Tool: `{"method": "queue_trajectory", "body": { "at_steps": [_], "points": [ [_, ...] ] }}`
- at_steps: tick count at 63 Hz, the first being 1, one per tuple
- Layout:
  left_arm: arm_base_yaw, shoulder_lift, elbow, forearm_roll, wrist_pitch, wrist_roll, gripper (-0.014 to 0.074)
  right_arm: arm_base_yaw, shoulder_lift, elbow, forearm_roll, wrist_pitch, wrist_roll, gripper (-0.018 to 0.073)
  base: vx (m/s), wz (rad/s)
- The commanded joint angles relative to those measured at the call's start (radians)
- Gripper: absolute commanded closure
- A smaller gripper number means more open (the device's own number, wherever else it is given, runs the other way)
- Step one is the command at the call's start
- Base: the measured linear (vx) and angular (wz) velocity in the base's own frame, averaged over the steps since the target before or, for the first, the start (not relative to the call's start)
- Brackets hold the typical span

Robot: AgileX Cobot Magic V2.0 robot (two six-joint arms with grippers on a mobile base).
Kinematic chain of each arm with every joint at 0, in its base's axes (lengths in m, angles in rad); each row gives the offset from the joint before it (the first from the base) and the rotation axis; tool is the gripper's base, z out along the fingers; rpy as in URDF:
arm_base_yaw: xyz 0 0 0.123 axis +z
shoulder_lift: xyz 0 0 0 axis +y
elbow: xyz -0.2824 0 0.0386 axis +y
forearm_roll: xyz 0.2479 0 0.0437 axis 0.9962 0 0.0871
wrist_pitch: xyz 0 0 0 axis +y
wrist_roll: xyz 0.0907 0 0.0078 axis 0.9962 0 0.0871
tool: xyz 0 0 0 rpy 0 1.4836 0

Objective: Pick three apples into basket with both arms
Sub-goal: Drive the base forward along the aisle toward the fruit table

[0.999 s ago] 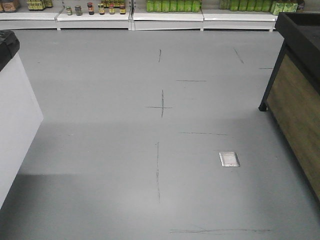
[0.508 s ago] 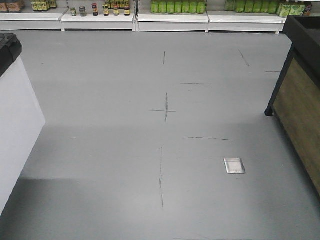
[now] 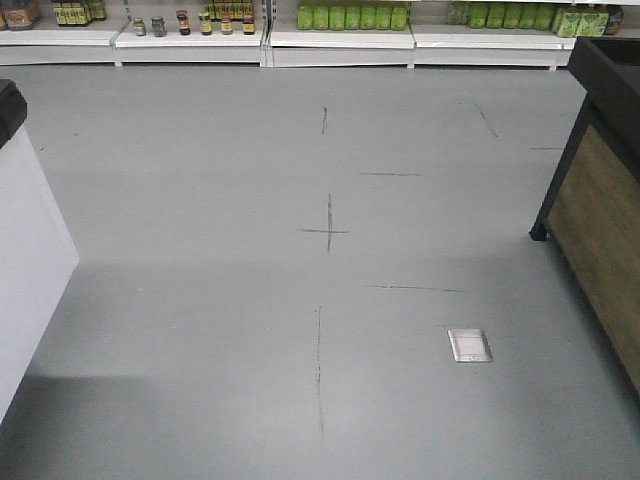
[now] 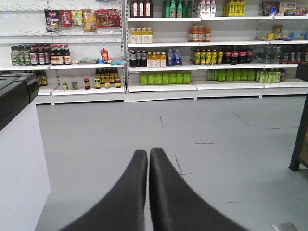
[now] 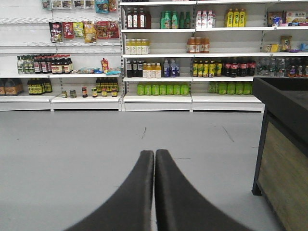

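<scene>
No apples and no basket appear in any view. In the left wrist view my left gripper [image 4: 148,153] is shut, its two black fingers pressed together over bare grey floor with nothing between them. In the right wrist view my right gripper [image 5: 154,154] is likewise shut and empty above the floor. Neither arm appears in the front-facing view.
A white counter with a black top [image 3: 25,250] stands at the left. A black-framed wooden display stand [image 3: 600,210] is at the right. Stocked shelves [image 3: 340,30] line the far wall. A metal floor plate [image 3: 469,345] lies on the grey floor.
The front view has shifted: floor marks and the metal plate slid lower in the frame, and the left counter has moved further toward the left edge. The base is moving.
</scene>
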Motion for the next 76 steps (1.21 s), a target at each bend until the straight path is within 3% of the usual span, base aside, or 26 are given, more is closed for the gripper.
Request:
{"method": "queue_trajectory", "body": {
  "at_steps": [1, 76],
  "points": [
    [-0.001, -0.001, -0.005, -0.009, -0.077, -0.006, 0.0603, -0.003, -0.001, 0.011, -0.008, -0.079, 0.001, 0.0568, 0.13, -0.03],
    [-0.001, -0.001, -0.005, -0.009, -0.077, -0.006, 0.0603, -0.003, -0.001, 0.011, -0.008, -0.077, 0.001, 0.0568, 0.14, -0.03]
  ]
}}
